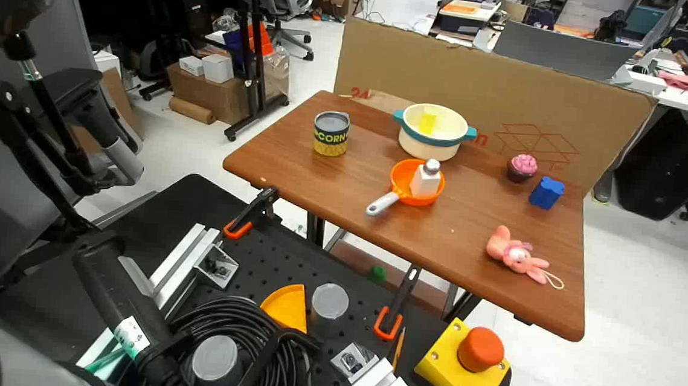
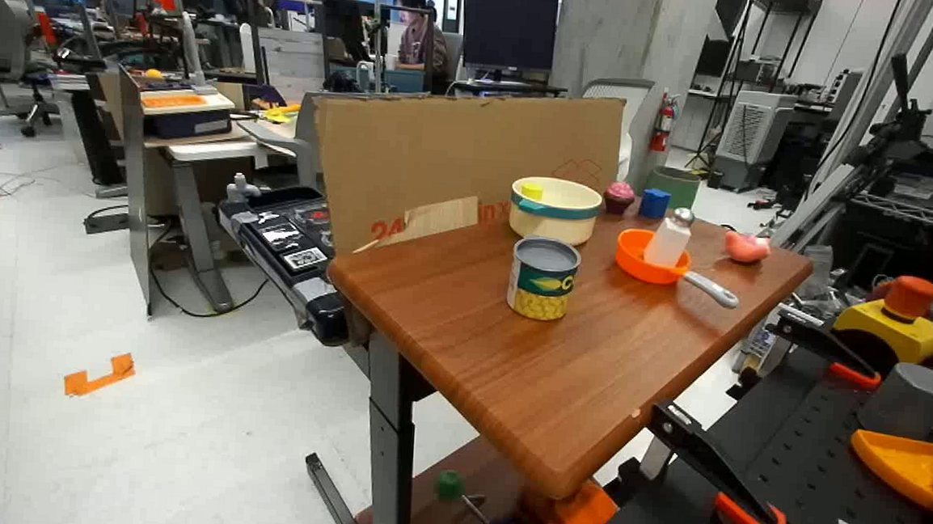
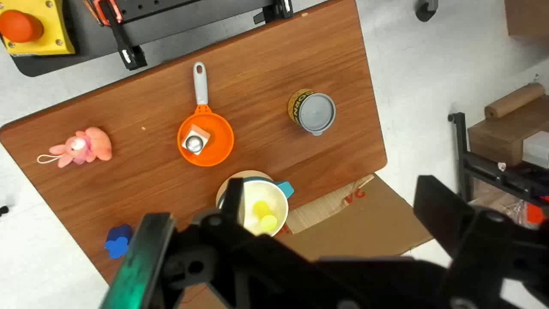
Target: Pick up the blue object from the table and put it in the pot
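Note:
The blue object [image 1: 546, 192] is a small lobed block standing on the wooden table near its end, beside a cupcake. It also shows in an exterior view [image 2: 654, 203] and at the lower left of the wrist view [image 3: 118, 241]. The pot [image 1: 426, 146] is cream with a teal band and handles, and stands against the cardboard; it also shows in an exterior view [image 2: 554, 228]. A yellow cylinder [image 1: 427, 124] is inside it. In the wrist view the pot [image 3: 279, 201] is partly hidden by a finger. My gripper [image 3: 331, 184] is open and empty, high above the table.
An orange pan [image 1: 404, 174] holds a white shaker [image 1: 425, 182]. A corn can [image 1: 330, 134], a pink toy [image 1: 516, 253] and a pink-topped cupcake [image 1: 522, 168] are on the table. A cardboard sheet [image 1: 461, 74] stands along the far edge. Clamps [image 1: 397, 303] grip the near edge.

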Controlling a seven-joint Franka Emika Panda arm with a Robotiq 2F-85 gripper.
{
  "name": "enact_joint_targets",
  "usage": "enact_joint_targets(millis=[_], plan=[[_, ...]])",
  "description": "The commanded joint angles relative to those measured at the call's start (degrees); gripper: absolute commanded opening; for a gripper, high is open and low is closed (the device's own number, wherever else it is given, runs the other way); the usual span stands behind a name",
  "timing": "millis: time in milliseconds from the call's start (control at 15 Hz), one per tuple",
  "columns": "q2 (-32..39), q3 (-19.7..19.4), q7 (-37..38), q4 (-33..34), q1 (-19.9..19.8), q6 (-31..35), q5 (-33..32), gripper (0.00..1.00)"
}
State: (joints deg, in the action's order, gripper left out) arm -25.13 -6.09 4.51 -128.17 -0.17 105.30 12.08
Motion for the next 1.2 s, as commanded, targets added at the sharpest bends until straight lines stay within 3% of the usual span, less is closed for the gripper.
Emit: enact_joint_targets(millis=[0, 1000, 1133], plan=[[0.09, 0.96, -0.39, 0.13, -1.19, -0.19, 0.43, 1.00], [0.09, 0.96, -0.39, 0.14, -1.18, -0.19, 0.43, 1.00], [-1.16, 1.30, -1.33, -0.45, -1.87, 4.13, -1.44, 1.00]])
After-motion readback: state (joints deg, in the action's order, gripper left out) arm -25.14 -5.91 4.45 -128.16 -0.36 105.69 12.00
